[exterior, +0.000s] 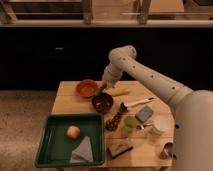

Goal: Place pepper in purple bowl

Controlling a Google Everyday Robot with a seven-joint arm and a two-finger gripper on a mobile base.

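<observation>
My gripper (102, 90) hangs at the end of the white arm, low over the back of the wooden table (150, 150). It is between the orange bowl (86, 88) and the dark purple bowl (102, 103), just above the purple bowl's far rim. A small green thing, probably the pepper (99, 92), shows at the gripper's tip. It is held, not resting on the table.
A yellow item (119, 92) lies right of the gripper. A green tray (55, 152) at front left holds an orange fruit (73, 131) and a grey cloth (82, 150). A utensil (136, 104), blue sponge (145, 114), green cup (130, 123), white cup (159, 125) and metal cup (167, 150) crowd the right side.
</observation>
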